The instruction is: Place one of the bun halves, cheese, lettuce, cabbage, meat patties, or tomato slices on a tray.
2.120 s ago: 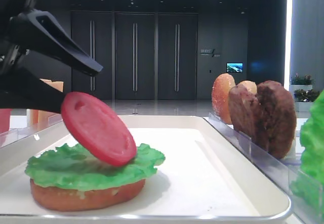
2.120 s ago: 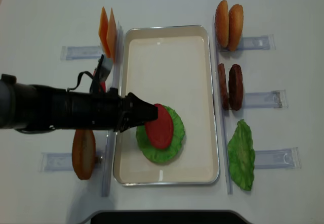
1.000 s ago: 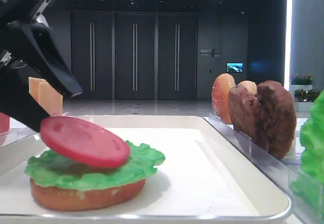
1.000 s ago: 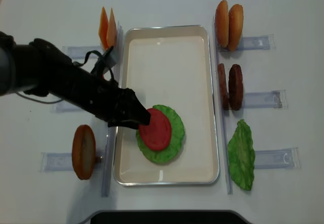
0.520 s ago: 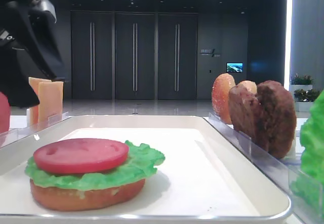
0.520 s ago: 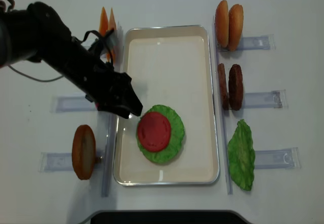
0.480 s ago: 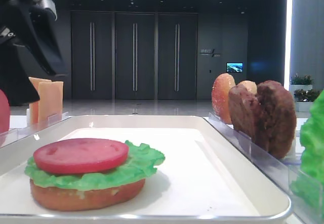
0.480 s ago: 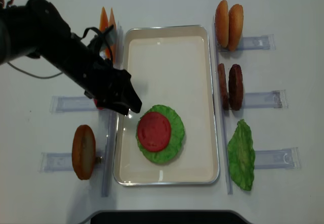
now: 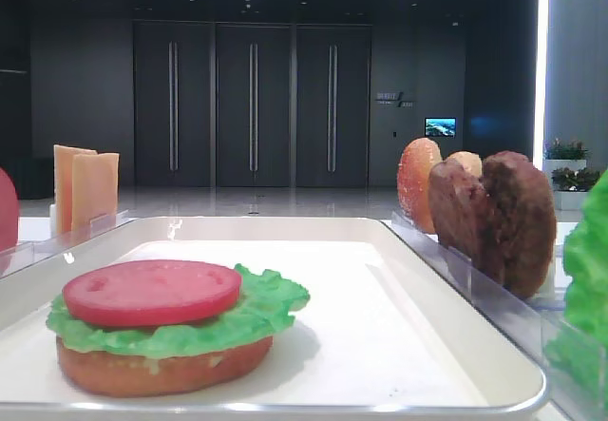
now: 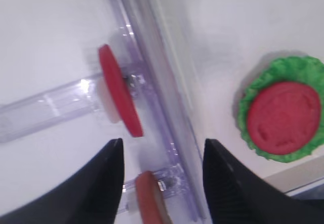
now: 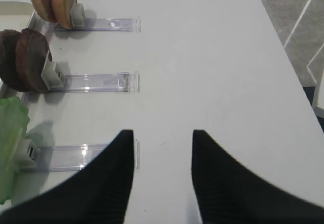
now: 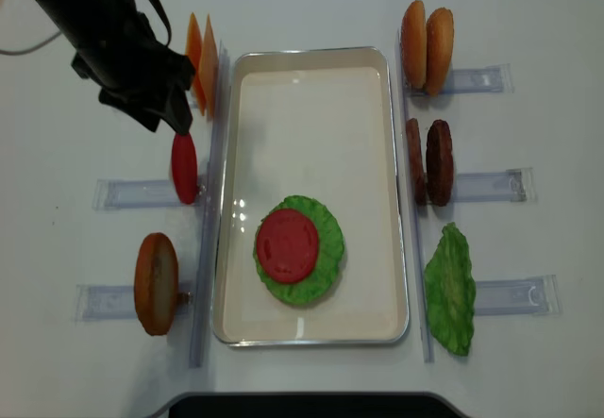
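Now, tomato slice [image 12: 287, 245] atop lettuce [image 12: 325, 248] on tray [image 12: 311, 74], left gripper [image 10: 161, 176] spread, empty.

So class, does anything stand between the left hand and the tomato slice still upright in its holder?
Nothing visible does. The left hand hangs open just above the upright tomato slice, with only bare table between them.

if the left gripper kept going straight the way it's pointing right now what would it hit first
Probably the upright tomato slice in its clear holder beside the tray. In the left wrist view it stands just ahead of the open left gripper, slightly toward one finger. Depth is unclear, so it might pass alongside.
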Robot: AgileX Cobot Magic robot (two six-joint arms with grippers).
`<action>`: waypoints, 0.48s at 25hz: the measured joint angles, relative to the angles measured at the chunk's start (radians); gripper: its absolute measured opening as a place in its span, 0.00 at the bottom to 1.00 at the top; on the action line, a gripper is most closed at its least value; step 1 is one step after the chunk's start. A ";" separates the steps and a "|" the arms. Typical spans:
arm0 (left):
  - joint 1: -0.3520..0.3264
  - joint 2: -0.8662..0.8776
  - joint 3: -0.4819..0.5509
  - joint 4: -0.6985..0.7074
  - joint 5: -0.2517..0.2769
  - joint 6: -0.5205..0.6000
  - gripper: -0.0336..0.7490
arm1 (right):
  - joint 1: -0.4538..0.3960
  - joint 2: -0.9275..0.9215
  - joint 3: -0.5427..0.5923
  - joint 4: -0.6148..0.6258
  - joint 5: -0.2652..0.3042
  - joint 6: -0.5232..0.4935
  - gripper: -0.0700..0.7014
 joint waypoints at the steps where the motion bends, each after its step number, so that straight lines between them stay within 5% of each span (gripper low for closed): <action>1: 0.000 0.000 -0.014 0.037 0.005 -0.012 0.54 | 0.000 0.000 0.000 0.000 0.000 0.000 0.44; 6: 0.038 0.000 -0.042 0.122 0.011 -0.060 0.54 | 0.000 0.000 0.000 0.000 0.000 0.000 0.44; 12: 0.187 0.000 -0.042 0.202 0.012 -0.075 0.54 | 0.000 0.000 0.000 0.000 0.000 0.000 0.44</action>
